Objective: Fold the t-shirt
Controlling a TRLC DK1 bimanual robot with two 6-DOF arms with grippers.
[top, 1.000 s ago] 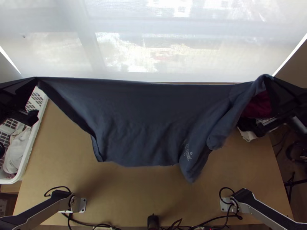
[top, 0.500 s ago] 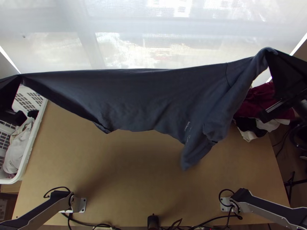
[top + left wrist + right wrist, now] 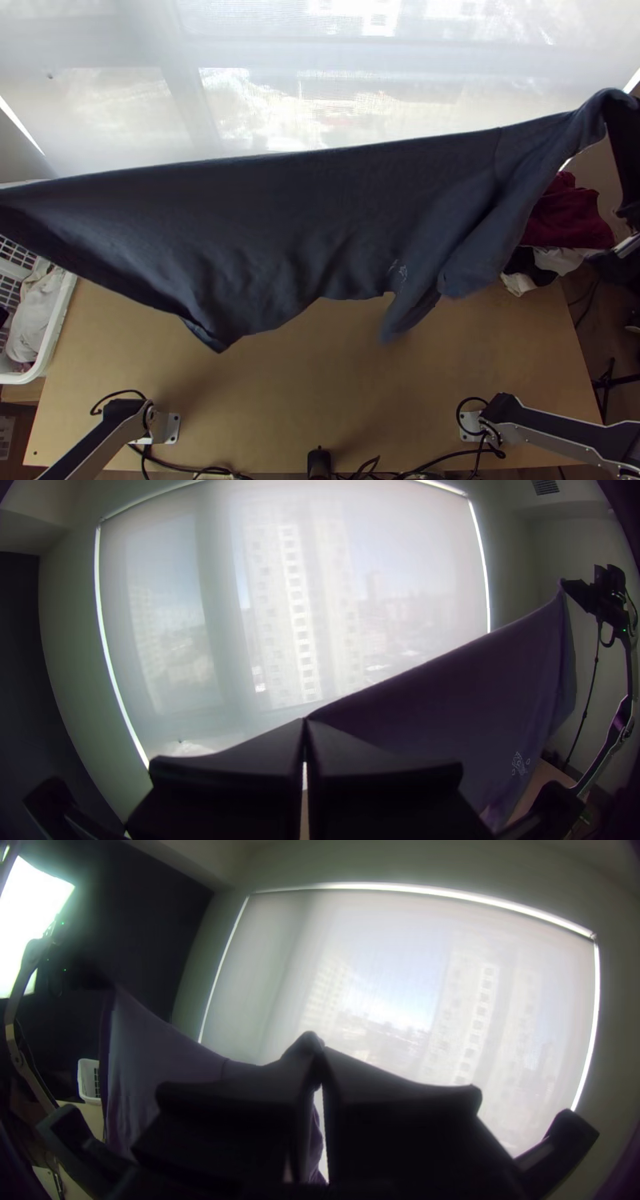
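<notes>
The soft, dark blue t-shirt (image 3: 320, 216) hangs creased above the smooth wooden tabletop (image 3: 320, 392), its far end cut off at the top view's left edge and its body hiding part of one slotted white basket (image 3: 60, 320). Two grippers, the left gripper (image 3: 305, 721) and the right gripper (image 3: 626, 156), each hold an upper corner clamped between closed fingers — the pinched cloth itself hard to make out.

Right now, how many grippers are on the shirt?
2: left gripper at one end of the upper edge of the shirt, right gripper at the other; it hangs between them over the table.
</notes>
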